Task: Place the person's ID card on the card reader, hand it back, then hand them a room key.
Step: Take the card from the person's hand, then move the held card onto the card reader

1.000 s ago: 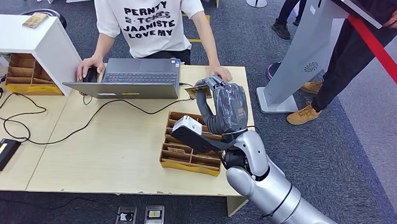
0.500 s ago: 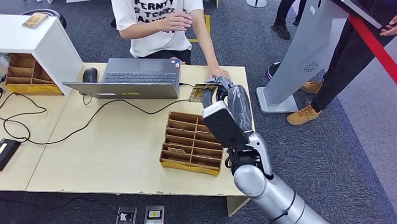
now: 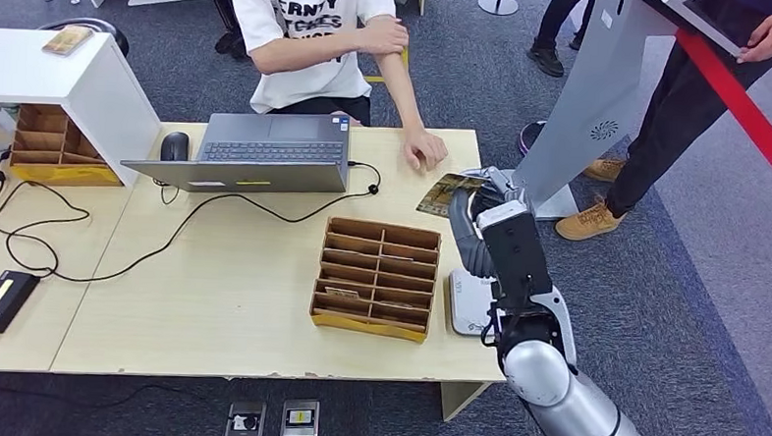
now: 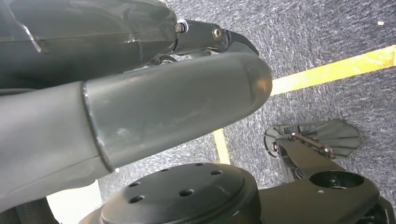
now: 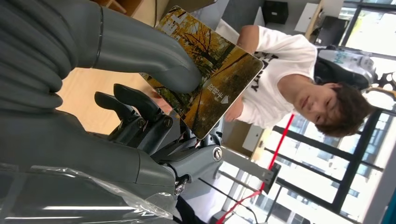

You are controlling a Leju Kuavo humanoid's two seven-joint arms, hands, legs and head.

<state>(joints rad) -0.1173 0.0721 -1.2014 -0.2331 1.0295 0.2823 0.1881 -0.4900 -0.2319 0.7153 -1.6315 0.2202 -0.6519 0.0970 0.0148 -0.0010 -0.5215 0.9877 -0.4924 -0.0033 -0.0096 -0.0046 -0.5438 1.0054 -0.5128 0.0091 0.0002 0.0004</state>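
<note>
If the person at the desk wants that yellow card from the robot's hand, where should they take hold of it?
Best by the free end of the card, reaching from their side of the table. The right hand pinches the near end, leaving the far end sticking out clear toward them.

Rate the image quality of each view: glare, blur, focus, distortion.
Head view: even indoor light, sharp, soft shadows; the card in the right hand reads clearly above the table. Right wrist view: turned on its side, card crisp, windows behind the person blown out by glare. Left wrist view: the left hand is very close to the lens and soft, carpet sharper.
</note>
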